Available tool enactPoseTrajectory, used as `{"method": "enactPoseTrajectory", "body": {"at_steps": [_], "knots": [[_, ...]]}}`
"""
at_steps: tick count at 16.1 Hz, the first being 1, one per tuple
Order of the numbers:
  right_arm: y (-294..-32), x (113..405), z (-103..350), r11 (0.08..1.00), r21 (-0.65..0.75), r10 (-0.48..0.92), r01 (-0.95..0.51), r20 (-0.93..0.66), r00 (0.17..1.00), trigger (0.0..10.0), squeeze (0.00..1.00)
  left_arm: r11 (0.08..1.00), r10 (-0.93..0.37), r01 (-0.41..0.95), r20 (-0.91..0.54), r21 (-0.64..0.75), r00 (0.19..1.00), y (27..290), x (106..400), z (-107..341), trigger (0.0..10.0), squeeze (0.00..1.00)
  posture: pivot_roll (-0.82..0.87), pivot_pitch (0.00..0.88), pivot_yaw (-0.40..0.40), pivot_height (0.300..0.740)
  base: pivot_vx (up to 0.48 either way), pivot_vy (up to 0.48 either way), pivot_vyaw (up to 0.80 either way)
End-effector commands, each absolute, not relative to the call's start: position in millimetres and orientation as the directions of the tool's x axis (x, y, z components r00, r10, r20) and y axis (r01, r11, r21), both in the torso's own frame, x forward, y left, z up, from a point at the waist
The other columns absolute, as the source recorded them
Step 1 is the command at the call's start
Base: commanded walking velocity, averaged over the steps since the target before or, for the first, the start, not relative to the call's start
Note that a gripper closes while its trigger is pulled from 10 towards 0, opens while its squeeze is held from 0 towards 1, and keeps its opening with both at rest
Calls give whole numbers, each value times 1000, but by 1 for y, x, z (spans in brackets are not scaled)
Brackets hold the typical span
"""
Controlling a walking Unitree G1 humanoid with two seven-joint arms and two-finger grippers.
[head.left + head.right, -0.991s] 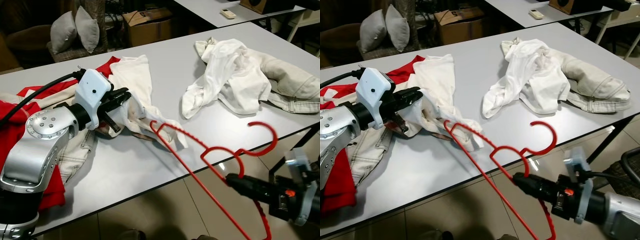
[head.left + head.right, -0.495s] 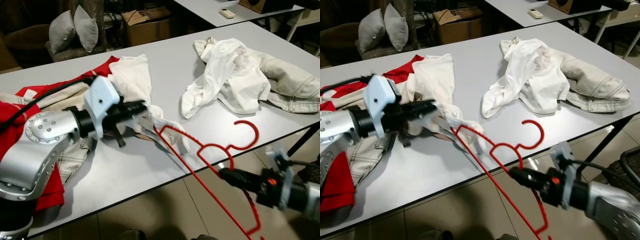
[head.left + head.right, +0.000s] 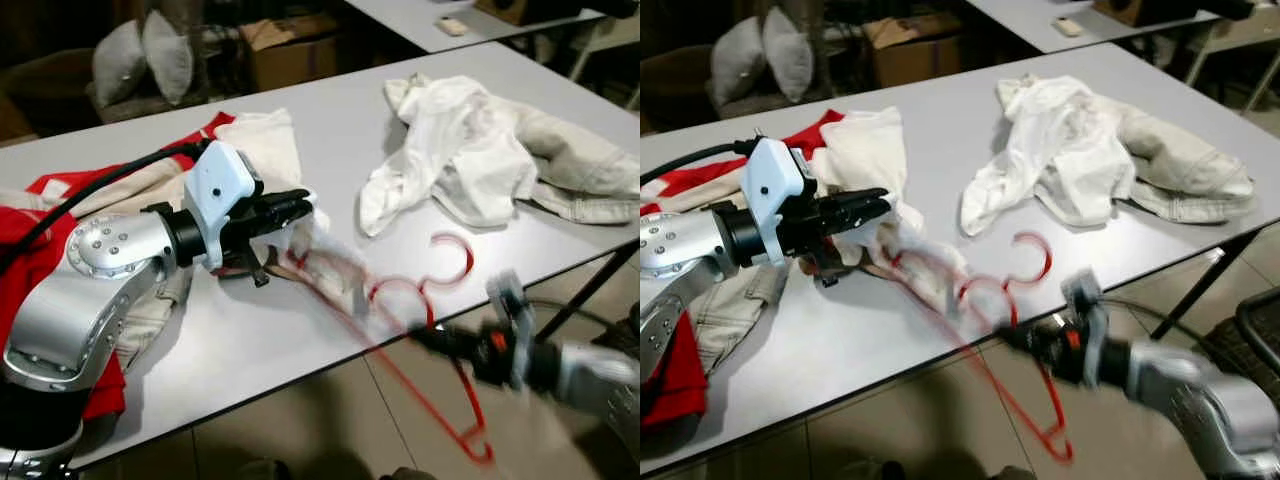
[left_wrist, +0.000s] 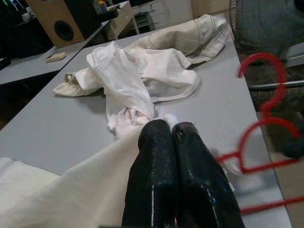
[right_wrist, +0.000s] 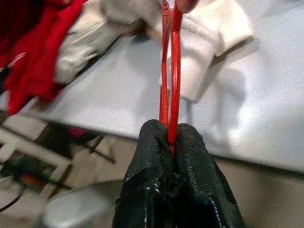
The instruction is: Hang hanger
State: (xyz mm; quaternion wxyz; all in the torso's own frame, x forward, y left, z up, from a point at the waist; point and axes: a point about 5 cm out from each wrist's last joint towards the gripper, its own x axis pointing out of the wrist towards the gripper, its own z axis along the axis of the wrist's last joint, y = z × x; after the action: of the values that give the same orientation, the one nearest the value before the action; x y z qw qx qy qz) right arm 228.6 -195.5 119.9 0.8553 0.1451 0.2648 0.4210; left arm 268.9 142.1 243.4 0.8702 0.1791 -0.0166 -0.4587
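Note:
A thin red hanger (image 5: 172, 71) hangs just off the table's front edge, blurred by motion, its hook (image 3: 460, 252) pointing up toward the table. My right gripper (image 3: 428, 340) is shut on the hanger near its neck, just past the table edge. A white garment (image 3: 268, 145) lies crumpled on the grey table (image 3: 330, 100) at left centre. My left gripper (image 3: 298, 206) is shut on a fold of that garment (image 4: 71, 190), holding it a little above the table. The hanger's near shoulder overlaps the garment's loose end.
A heap of white shirt and beige trousers (image 3: 490, 150) lies at the table's right. Red clothing (image 3: 40, 225) and beige trousers lie at the left, under my left arm. Cushions (image 3: 140, 55) and a cardboard box (image 3: 290, 45) stand behind. A second table is at the back right.
My right gripper has swung the hanger left and closer to the white garment. My left gripper has pushed forward and right with the garment's fold.

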Motion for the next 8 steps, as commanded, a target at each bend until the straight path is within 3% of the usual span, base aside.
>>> {"method": "enactPoseTrajectory", "body": {"at_steps": [1,3,4,6,8], "knots": [[-206,246,124,699,450,708,-556,-324,627,10000,0,507,-790,789,-179,347,586,151,266,243,0,0,-171,81,74,740,0,0,0],[-207,252,129,690,481,704,-542,-271,656,10000,0,507,-766,783,-228,361,601,159,266,238,0,0,-168,78,76,740,0,0,0],[-201,252,138,628,516,749,-583,-198,632,10000,0,512,-736,765,-261,390,625,165,268,234,0,0,-168,78,76,740,0,0,0],[-196,252,140,595,539,771,-596,-176,612,10000,0,513,-740,767,-254,385,622,164,268,235,0,0,-166,76,75,740,0,0,0],[-185,254,128,593,554,786,-584,-241,569,10000,0,455,-811,821,-220,344,542,147,262,237,0,0,-170,76,83,740,0,0,0]]}}
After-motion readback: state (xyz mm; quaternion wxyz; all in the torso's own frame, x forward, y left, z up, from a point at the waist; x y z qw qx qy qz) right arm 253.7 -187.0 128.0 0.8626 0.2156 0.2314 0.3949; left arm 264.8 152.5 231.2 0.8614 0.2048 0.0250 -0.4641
